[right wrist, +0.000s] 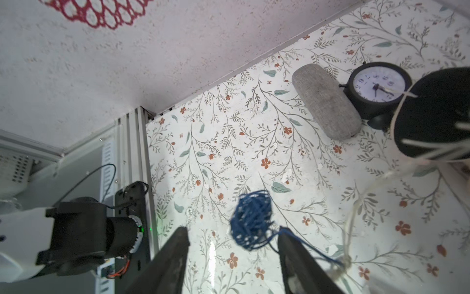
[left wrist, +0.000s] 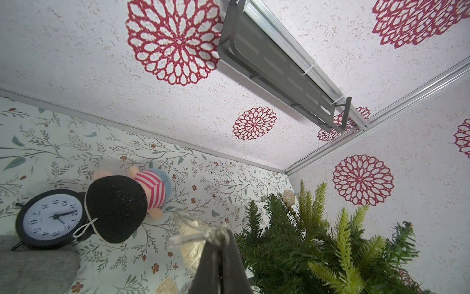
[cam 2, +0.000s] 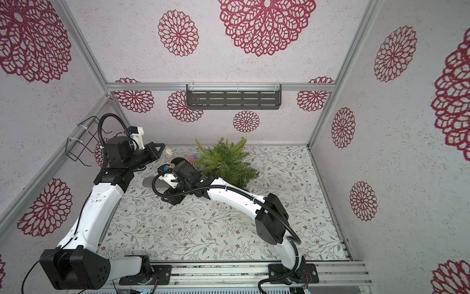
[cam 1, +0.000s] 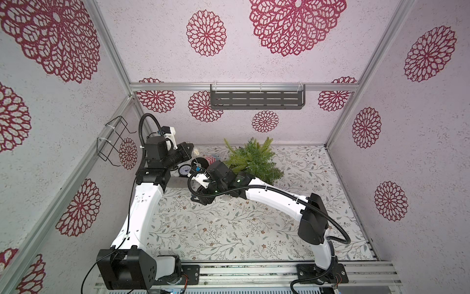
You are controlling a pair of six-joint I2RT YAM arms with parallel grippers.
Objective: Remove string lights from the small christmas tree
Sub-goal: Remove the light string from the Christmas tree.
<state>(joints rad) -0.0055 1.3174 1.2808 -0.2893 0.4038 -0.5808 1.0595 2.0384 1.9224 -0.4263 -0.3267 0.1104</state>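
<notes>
The small christmas tree (cam 1: 254, 160) (cam 2: 223, 163) stands tilted at the back middle of the table, its base hidden behind my right arm. My left gripper (left wrist: 218, 236) (cam 1: 189, 150) is shut on the pale wire of the string lights (left wrist: 193, 236), just left of the tree (left wrist: 305, 249). Cream balls (left wrist: 190, 252) hang beside it, and one cream ball (left wrist: 288, 197) sits in the branches. My right gripper (right wrist: 232, 236) (cam 1: 201, 199) is open and points toward the left. A blue woven ball (right wrist: 251, 221) hangs loose between its fingertips, one blue strand lying over a finger (right wrist: 292, 244).
A black alarm clock (right wrist: 379, 89) (cam 1: 184, 170), a grey fabric case (right wrist: 325, 101) and a doll with a black head and striped top (left wrist: 152, 188) lie at the back left. A grey shelf (cam 1: 256, 98) hangs on the back wall, a wire basket (cam 1: 114, 140) on the left wall.
</notes>
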